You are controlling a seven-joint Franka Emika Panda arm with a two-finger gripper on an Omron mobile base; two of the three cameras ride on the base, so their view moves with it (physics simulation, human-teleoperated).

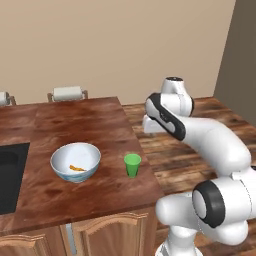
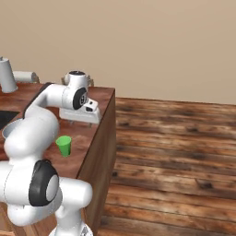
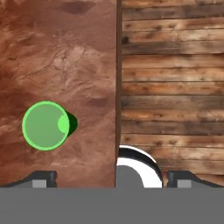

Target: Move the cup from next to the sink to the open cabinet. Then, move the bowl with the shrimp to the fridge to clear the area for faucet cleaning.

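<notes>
Hand (image 3: 111, 179) nearest, fingers spread wide, gripping nothing, poised above desk (image 1: 75, 125) right edge. Cup (image 3: 45, 126) upright on desk, below hand, apart from it. Bowl (image 1: 75, 162) with shrimp (image 1: 76, 168) left of cup. Sink (image 1: 11, 175) far left.

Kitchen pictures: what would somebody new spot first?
Probably the bright green cup, standing upright near the right edge of the brown wooden counter. Next, the white bowl to its left, with a small orange shrimp inside. The big white robot arm curls up beside the counter, its fingers spread wide above the cup.
</notes>
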